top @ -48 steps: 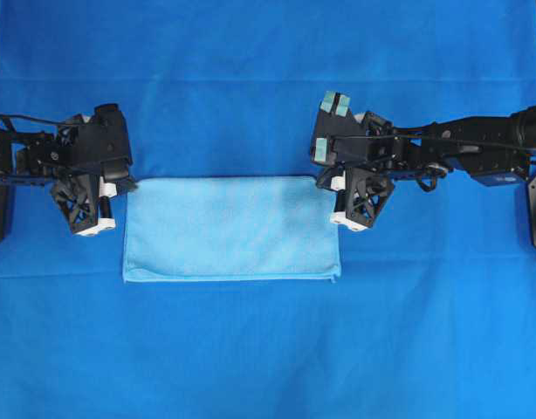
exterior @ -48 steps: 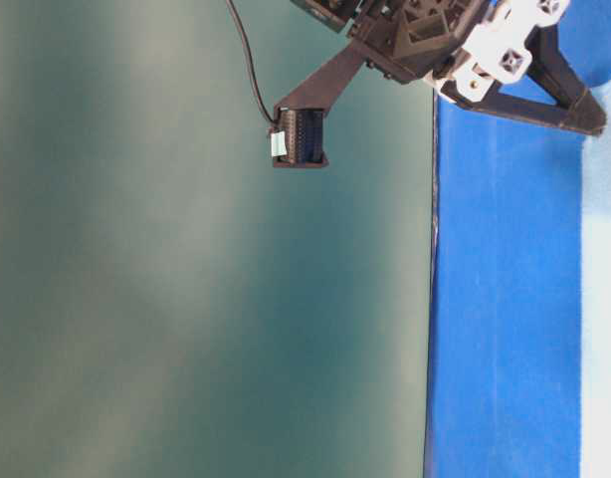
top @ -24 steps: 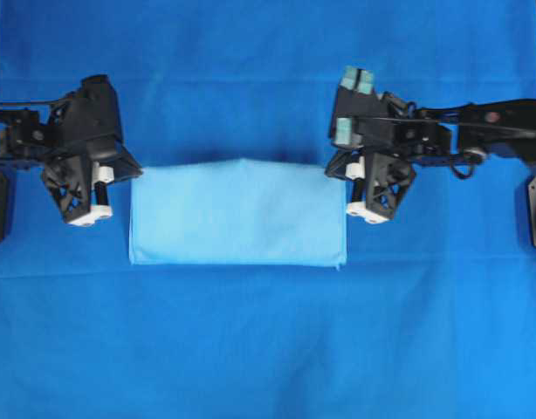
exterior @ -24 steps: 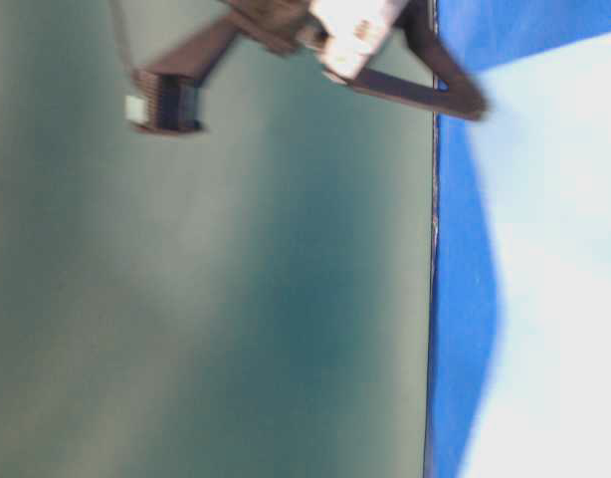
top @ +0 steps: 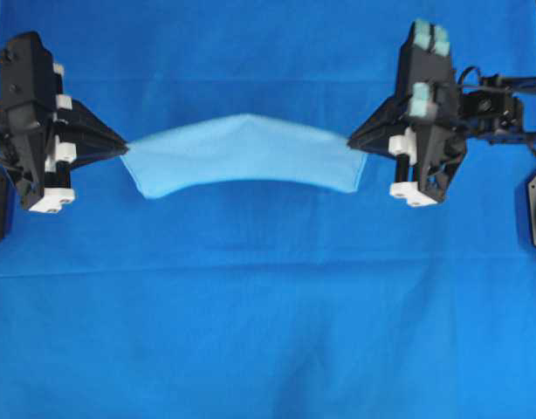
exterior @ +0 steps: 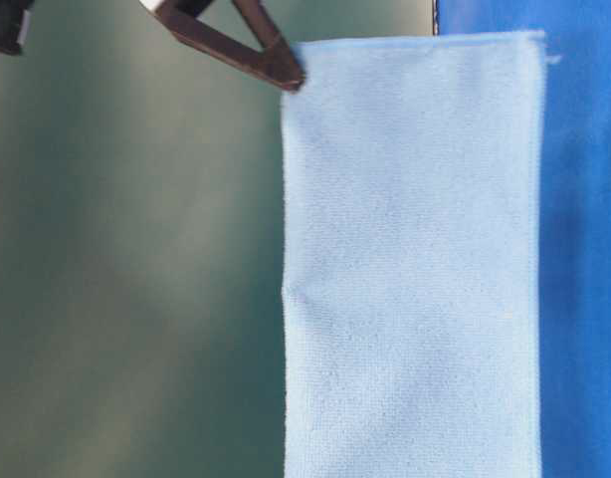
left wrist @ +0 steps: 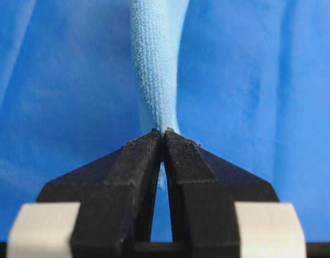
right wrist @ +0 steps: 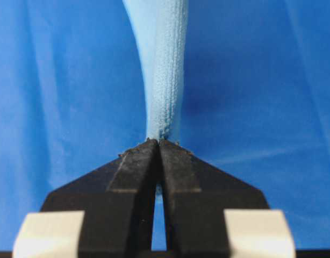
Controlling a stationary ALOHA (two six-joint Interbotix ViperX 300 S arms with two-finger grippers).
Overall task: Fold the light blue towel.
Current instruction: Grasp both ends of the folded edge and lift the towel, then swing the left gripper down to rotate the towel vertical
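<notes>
We have lifted the light blue towel [top: 242,153] off the desk, left claw [top: 121,148] and right claw [top: 353,140] each pinching an end, ready for the next fold

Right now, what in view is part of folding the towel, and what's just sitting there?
Part of the job:
light blue towel, lifted and held between both arms
left gripper, closed on one end
right gripper, closed on the other end

Just there:
dark blue table covering, spread beneath
</notes>
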